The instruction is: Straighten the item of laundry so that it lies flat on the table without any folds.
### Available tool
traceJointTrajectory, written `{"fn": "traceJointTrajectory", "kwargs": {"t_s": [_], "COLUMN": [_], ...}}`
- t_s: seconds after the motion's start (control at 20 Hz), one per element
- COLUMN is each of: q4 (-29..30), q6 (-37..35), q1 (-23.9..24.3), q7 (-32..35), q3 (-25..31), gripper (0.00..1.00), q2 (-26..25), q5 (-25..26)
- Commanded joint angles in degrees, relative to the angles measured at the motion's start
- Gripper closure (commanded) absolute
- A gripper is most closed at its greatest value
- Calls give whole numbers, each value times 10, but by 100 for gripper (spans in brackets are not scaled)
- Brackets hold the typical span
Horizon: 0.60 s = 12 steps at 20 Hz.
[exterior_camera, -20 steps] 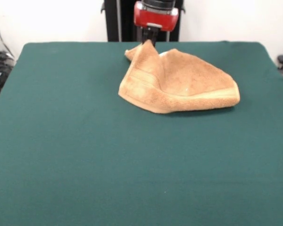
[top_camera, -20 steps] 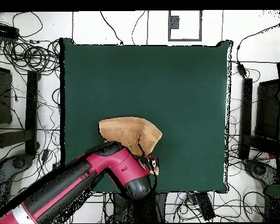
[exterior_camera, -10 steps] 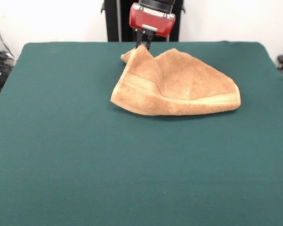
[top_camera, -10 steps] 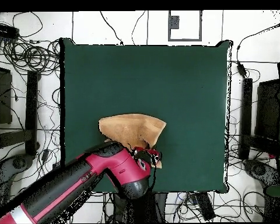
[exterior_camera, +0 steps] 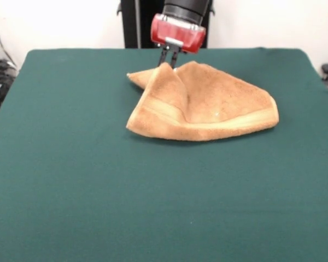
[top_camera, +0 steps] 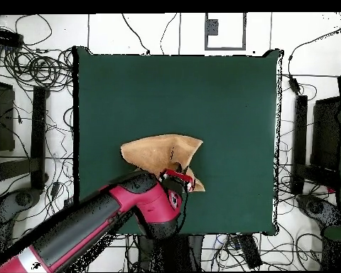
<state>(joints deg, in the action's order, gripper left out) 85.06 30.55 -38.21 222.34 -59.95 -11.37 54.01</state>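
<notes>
Front view alone shows hand (exterior_camera: 169,59) pinching towel's (exterior_camera: 208,106) raised peak.

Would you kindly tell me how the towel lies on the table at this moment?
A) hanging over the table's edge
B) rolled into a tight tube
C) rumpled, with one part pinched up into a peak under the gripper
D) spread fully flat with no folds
C: the towel rises to a raised peak held in the gripper, with folds around it, and lies wholly on the green table.
</notes>
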Motion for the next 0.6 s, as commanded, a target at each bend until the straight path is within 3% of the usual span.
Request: {"fn": "traceJointTrajectory", "kwargs": {"t_s": [0.05,0.15,0.3,0.4,0.45,0.6], "q4": [-38,-38,-38,-41,-50,-64], "q6": [30,39,31,15,4,9], "q1": [14,23,29,35,42,62], "q7": [-292,-307,-293,-263,-220,-180], "q3": [43,41,56,80,105,138], "gripper": [100,100,100,100,100,100], "q2": [-64,-65,-49,-29,-14,0], "q5": [-173,-182,-157,-118,-66,-11]}}
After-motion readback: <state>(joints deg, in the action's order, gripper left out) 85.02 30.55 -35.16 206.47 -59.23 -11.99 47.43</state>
